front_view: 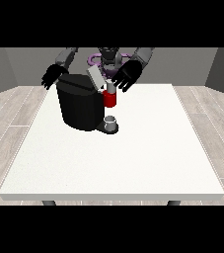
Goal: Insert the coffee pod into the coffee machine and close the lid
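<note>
So the coffee machine [82,103] is a chunky black box sitting on the far part of the white table [133,158], toward the view's left of the middle. On its front, facing the view's right, there's a red section [110,100] with a pale grey bit on top of it. I honestly can't tell whether that pale bit is the coffee pod or just part of the brew head, so I can't say for sure where the pod is. The lid [95,77] is a light grey flap tilted up at an angle over the top of the machine, so it isn't closed.

Right under the red section there's a small grey cup [110,121] standing on the machine's dark base plate. Can't see whether there's anything in it.

The hand at the view's right [127,75] hovers just above and beside the red section, fingers spread and hanging down, not wrapped around anything. I can't tell if it touches the machine. The hand at the view's left [52,75] is at the machine's back top corner, fingers also spread loosely, holding nothing.

Around the machine, the tabletop is plain white with dark legs peeking out below the near edge. The floor [15,118] is pale wood planks and the walls [5,69] are grey.
</note>
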`<state>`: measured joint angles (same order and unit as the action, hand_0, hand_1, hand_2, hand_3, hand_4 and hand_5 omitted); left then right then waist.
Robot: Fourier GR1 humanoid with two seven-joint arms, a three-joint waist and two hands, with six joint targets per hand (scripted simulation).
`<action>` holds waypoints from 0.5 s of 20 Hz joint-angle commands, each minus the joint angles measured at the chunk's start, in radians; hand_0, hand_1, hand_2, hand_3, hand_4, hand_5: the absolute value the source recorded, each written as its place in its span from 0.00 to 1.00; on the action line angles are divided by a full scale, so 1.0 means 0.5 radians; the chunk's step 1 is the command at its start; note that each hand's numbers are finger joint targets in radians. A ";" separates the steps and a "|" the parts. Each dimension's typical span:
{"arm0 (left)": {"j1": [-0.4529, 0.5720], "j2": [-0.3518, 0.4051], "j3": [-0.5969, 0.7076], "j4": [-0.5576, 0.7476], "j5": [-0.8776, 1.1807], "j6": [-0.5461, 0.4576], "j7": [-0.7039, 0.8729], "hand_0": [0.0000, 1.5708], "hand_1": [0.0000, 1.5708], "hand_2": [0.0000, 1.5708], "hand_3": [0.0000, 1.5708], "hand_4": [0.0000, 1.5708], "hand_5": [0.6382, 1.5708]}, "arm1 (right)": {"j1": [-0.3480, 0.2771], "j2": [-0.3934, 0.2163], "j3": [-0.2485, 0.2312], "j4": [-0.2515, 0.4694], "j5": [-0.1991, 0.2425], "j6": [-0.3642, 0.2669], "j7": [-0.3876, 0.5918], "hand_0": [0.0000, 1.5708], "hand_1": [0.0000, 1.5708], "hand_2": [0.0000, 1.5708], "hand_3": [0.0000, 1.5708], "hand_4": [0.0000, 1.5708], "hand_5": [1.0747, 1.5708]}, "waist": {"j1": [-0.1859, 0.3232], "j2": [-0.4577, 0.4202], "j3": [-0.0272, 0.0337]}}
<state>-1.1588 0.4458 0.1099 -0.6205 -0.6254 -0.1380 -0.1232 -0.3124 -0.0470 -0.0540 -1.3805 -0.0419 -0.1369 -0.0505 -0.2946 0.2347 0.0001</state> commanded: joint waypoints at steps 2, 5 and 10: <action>-0.039 -0.033 -0.002 -0.014 -0.024 0.044 0.014 0.77 0.77 0.81 0.76 0.32 1.00 | 0.034 0.068 0.037 0.045 0.041 -0.037 -0.148 0.00 0.00 0.00 0.00 0.33 1.00 | 0.015 0.067 0.001; 0.100 -0.048 -0.005 0.047 -0.025 0.041 -0.076 0.77 0.77 0.81 0.77 0.33 1.00 | 0.089 0.072 0.078 -0.108 0.054 -0.076 0.047 0.00 0.00 0.00 0.00 0.32 1.00 | -0.017 -0.038 -0.001; 0.036 -0.261 -0.083 -0.041 -0.082 0.123 0.125 0.75 0.75 0.80 0.75 0.31 1.00 | 0.002 -0.016 -0.072 0.123 -0.003 -0.028 -0.104 0.00 0.00 0.00 0.00 0.29 1.00 | 0.067 -0.021 0.001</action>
<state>-1.1550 0.4098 0.1004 -0.6193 -0.6433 -0.1284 -0.1144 -0.2998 -0.0497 -0.0646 -1.3677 -0.0409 -0.1417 -0.0778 -0.2843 0.2377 0.0002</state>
